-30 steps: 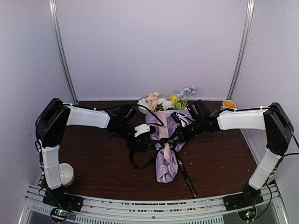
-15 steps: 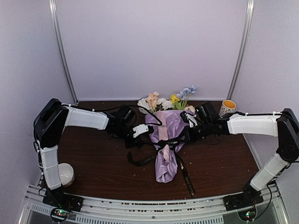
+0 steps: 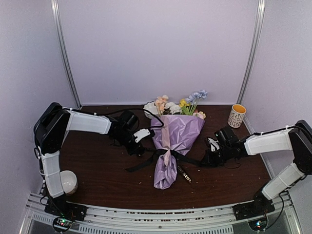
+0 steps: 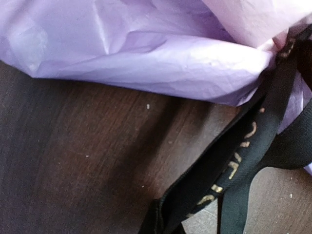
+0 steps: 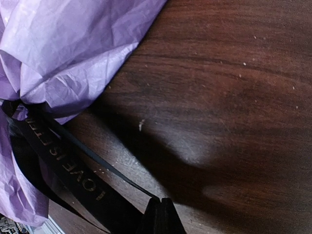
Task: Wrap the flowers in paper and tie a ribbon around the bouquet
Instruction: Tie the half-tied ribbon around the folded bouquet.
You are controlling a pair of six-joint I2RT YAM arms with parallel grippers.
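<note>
Bouquet (image 3: 171,141): flat on counter (image 3: 97,170), ribbon (image 3: 162,152) round its waist. Left claw (image 3: 135,148) and right claw (image 3: 208,160) each clenched on a tail. Pull apart evenly, low, sparing the paper (image 3: 183,129).

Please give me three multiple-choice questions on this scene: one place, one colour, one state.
1. Where does the mug stand? A) far right corner of the table B) near left corner C) middle
2. What colour is the ribbon? A) red B) black C) white
3. How is the right gripper? A) open B) shut, empty C) shut on the ribbon
Key: 1 A, it stands by the right wall; 2 B, black with gold letters; 3 C, a ribbon end enters its closed tips.
</note>
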